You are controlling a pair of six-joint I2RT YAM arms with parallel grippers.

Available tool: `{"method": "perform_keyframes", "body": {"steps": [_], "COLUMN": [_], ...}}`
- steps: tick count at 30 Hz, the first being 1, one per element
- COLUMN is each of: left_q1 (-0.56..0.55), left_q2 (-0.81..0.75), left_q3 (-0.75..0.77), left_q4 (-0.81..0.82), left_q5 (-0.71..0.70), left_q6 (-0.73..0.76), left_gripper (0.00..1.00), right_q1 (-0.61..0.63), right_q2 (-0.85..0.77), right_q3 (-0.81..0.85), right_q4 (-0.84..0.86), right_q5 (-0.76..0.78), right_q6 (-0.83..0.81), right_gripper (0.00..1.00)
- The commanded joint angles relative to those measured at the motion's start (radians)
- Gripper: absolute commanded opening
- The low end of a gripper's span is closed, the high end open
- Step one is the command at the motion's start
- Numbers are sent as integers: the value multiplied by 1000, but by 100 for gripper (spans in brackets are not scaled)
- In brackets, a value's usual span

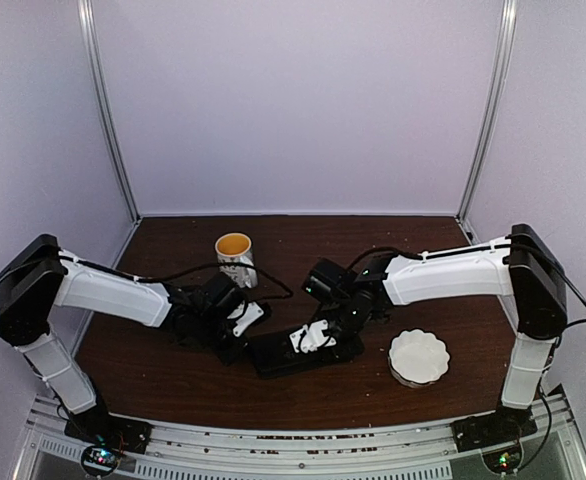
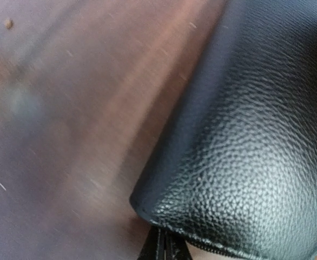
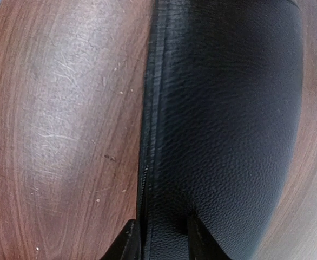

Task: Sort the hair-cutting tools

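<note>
Steadying it, seemingly for unzipping, the black zip case (image 1: 273,358) is pinched in narrowed jaws by the right gripper (image 1: 313,338). The left gripper (image 1: 238,335) is closed at its 9 o'clock corner.

Case (image 1: 273,358) blocks centre; mug (image 1: 235,256) rear-left, dish (image 1: 419,357) front-right; rear table (image 1: 313,245) open.

A lab test booth is indicated: the tabletop (image 1: 153,385) is enclosed by plain pale walls (image 1: 293,100) and metal posts (image 1: 108,110), and edged by a rail (image 1: 303,445).
</note>
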Motion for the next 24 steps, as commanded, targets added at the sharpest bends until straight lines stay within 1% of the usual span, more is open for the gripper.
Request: {"method": "perform_keyframes", "body": {"steps": [1,4,6,10,13,17,20,24], "left_q1": [-65,-94,-94,-94,-94,-94,-93,-93], "left_q2": [-35,-57,-64,-67,-74,-100,-108,-101], "left_q3": [-74,-103,-109,-95,-76,-68,-76,-90], "left_q4": [-129,-95,-92,-119,-151,-186,-179,-144], "left_q5": [114,183,191,149,123,75,39,24], "left_q6": [-129,-130,-136,-139,-139,-159,-203,-223], "left_gripper": [0,0,0,0,0,0,0,0], "right_q1": [-25,-25,-24,-17,-2,34,63,90], "right_q2": [65,71,72,28,-57,-111,-117,-74], "right_q3": [-36,-35,-37,-40,-35,14,36,43], "right_q4": [-92,-88,-87,-114,-134,-158,-148,-106], "right_q5": [96,95,96,61,1,-38,-59,-64], "right_q6": [16,27,32,30,28,35,31,7], "right_gripper": [30,30,29,30,34,39,40,41]}}
